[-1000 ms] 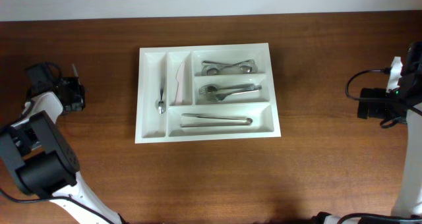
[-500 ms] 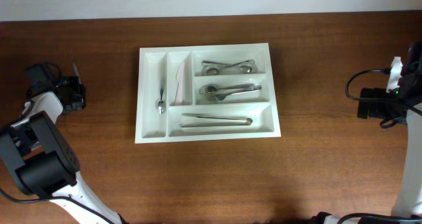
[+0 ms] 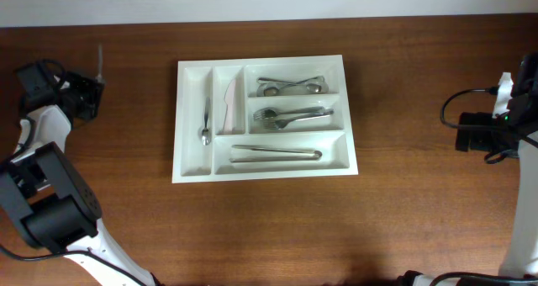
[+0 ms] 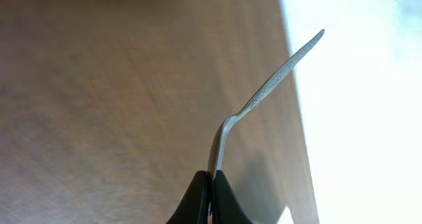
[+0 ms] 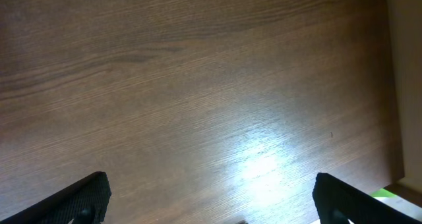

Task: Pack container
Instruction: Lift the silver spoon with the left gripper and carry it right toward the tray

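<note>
The white container (image 3: 261, 61) lies mid-table; its compartments hold a spoon (image 3: 205, 123), a knife (image 3: 229, 102), more spoons (image 3: 290, 86), forks (image 3: 294, 115) and tongs (image 3: 276, 153). At the far left my left gripper (image 3: 87, 96) (image 4: 212, 184) is shut on a thin metal cutlery piece (image 4: 264, 95) (image 3: 99, 60). Its curved handle sticks out toward the table's back edge, and the gripped end is hidden between the fingers. My right gripper (image 5: 211, 204) hangs open above bare wood at the far right, well away from the container, with nothing between its fingers (image 5: 86, 194).
The table's back edge (image 4: 293, 85) runs right beside the held cutlery, with a bright white surface beyond it. The right arm's body and cable (image 3: 479, 133) sit near the right table edge.
My left gripper has moved toward the table's back edge, carrying the cutlery piece with it. The right arm and the container's contents have stayed put.
</note>
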